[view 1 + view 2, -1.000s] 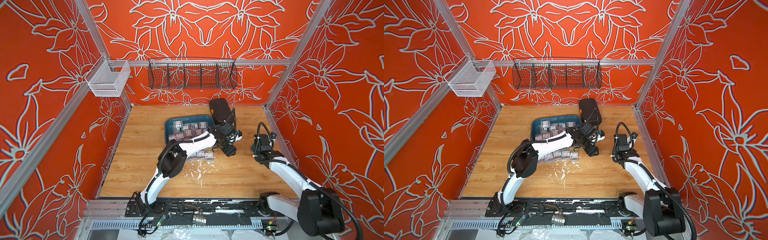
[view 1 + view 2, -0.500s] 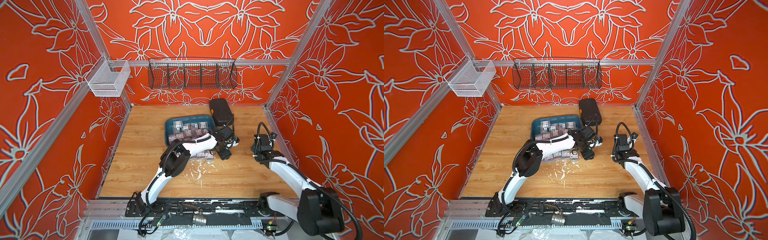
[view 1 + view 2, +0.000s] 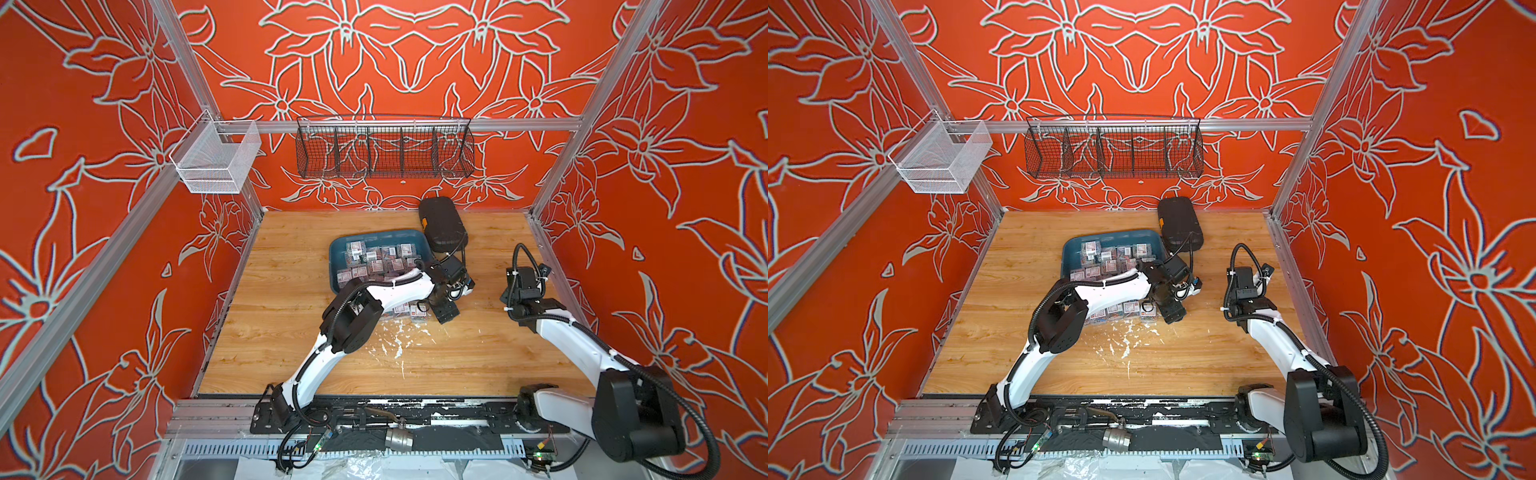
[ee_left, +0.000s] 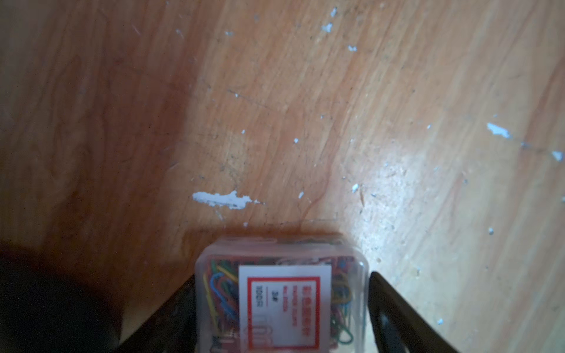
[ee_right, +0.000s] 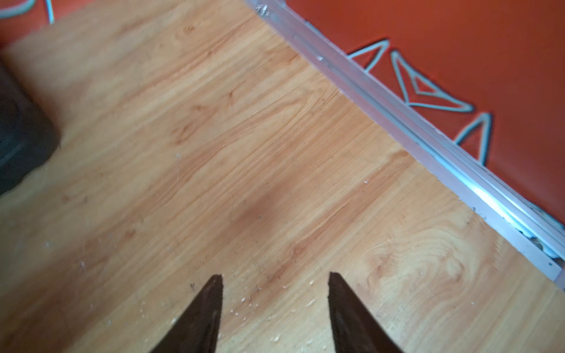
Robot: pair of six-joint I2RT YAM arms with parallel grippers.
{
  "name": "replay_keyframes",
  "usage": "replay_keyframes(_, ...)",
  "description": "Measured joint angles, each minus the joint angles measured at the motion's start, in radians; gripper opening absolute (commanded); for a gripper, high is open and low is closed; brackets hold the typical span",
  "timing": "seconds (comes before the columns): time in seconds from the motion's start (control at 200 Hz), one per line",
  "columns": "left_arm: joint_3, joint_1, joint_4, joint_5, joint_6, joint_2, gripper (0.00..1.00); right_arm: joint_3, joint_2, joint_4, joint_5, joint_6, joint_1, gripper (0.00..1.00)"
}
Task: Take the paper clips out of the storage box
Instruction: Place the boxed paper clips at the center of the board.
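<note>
The teal storage box (image 3: 374, 235) (image 3: 1113, 234) sits at the back middle of the table, with several clear boxes of paper clips (image 3: 380, 259) (image 3: 1113, 259) still in it. More boxes lie in a row (image 3: 409, 309) (image 3: 1121, 309) on the wood in front of it. My left gripper (image 3: 445, 312) (image 3: 1173, 312) (image 4: 282, 275) is low at the right end of that row. It is open around one labelled box (image 4: 284, 305) that rests on the table, a thin gap showing at one finger. My right gripper (image 3: 521, 286) (image 3: 1246, 286) (image 5: 275, 275) is open and empty over bare wood.
A black hard case (image 3: 442, 226) (image 3: 1179, 224) (image 5: 18, 143) lies at the storage box's back right corner. White flecks (image 3: 395, 345) mark the wood in front of the row. An aluminium rail (image 5: 428, 143) runs close to my right gripper. A black wire basket (image 3: 384, 147) and a white mesh basket (image 3: 216, 162) hang on the walls.
My left gripper came forward and down from beside the storage box to the row's right end, and its jaws widened around the box. My right gripper's jaws narrowed; that arm stayed put.
</note>
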Motion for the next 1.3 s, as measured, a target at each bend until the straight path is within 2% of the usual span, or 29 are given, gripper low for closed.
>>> replay_keyframes(0.245,-0.087,0.0,0.015,0.008,-0.04,-0.138,0.91,0.013,0.095,0.024,-0.221,0.043,0.038,0.36)
replay_keyframes(0.365,-0.217,0.0,0.084,0.002,-0.074,-0.308,0.91,-0.003,0.129,0.054,-0.286,0.071,0.124,0.36)
replay_keyframes(0.465,-0.324,0.0,0.139,-0.032,-0.123,-0.456,0.91,-0.007,0.168,0.085,-0.331,0.094,0.199,0.28)
replay_keyframes(0.666,-0.531,0.0,0.243,-0.188,-0.271,-0.727,0.92,-0.024,0.235,0.155,-0.388,0.144,0.272,0.25)
replay_keyframes(0.841,-0.706,0.011,0.263,-0.412,-0.425,-0.894,0.97,-0.04,0.238,0.206,-0.404,0.181,0.33,0.25)
replay_keyframes(1.041,-0.879,0.129,0.247,-0.586,-0.603,-1.016,0.98,-0.03,0.273,0.259,-0.405,0.197,0.372,0.24)
replay_keyframes(1.301,-1.16,0.329,0.293,-0.642,-0.753,-1.242,0.98,-0.01,0.294,0.263,-0.399,0.198,0.419,0.24)
